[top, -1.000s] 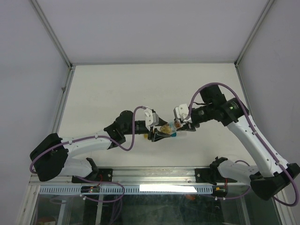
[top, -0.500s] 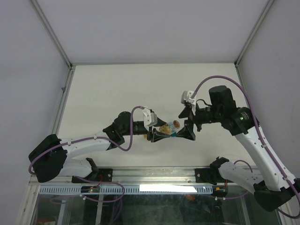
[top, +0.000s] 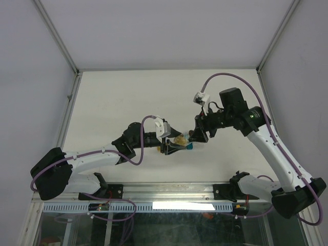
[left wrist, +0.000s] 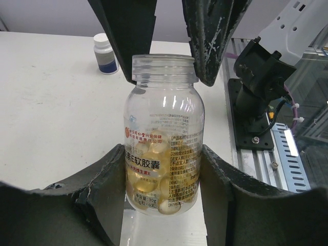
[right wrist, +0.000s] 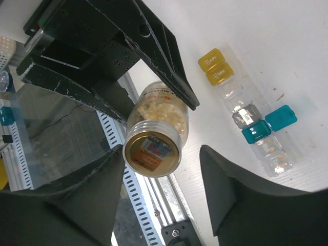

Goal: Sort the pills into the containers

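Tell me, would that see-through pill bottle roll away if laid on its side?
Probably, since the pill bottle is round-sided. It is likely light: capsules fill only its lower part. Its shiny wall may slip in a grip.

Clear glossy plastic bottle [left wrist: 164,118] with a printed see-through label [left wrist: 148,159], shiny translucent amber capsules [left wrist: 154,187] inside, fingers [left wrist: 97,195] of the left pincer [left wrist: 163,166] matt black, rough and scuffed, smooth matt white desk [left wrist: 51,113], glossy translucent plastic containers [right wrist: 254,131].

Top-down overview, wrist close-ups — sharing the pill bottle [left wrist: 164,138]
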